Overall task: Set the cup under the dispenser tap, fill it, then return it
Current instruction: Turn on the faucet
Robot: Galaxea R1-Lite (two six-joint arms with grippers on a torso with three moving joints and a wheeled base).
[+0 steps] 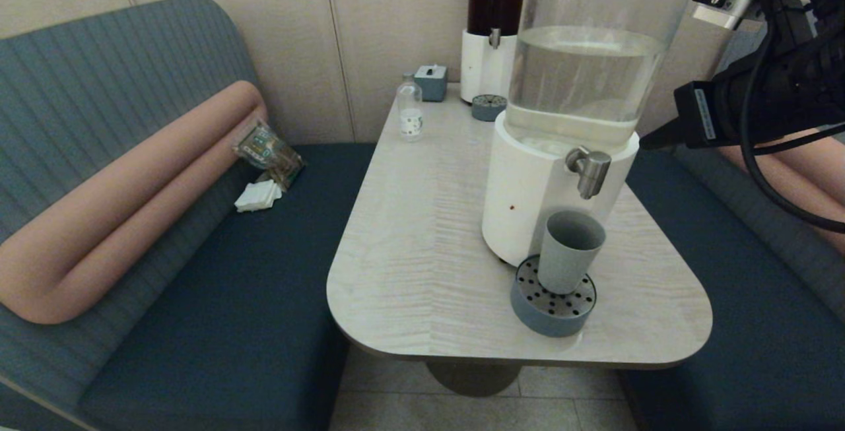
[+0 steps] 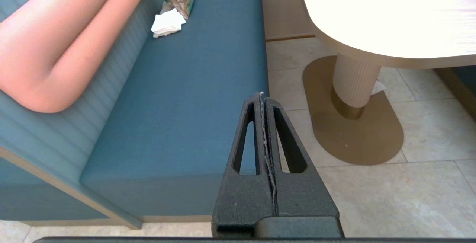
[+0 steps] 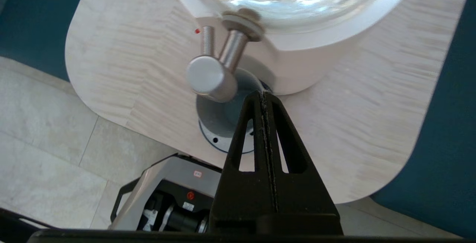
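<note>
A plain matte grey-blue cup point(image 1: 570, 250), tapered and handleless, is standing upright on a round perforated drip tray point(image 1: 553, 305) at the bench's point(image 1: 422, 246) near edge, directly beneath the brushed-silver dispenser tap point(image 1: 587, 168) of the white-based dispenser point(image 1: 528, 200) (its clear tank is holding pale liquid). The right end effector point(image 3: 263, 93), fingers pressed together and holding nothing, is hovering above the tap. The left end effector point(image 2: 262, 95), likewise closed and empty, is hanging over the blue sofa seat point(image 2: 193, 86) beside the bench.
</note>
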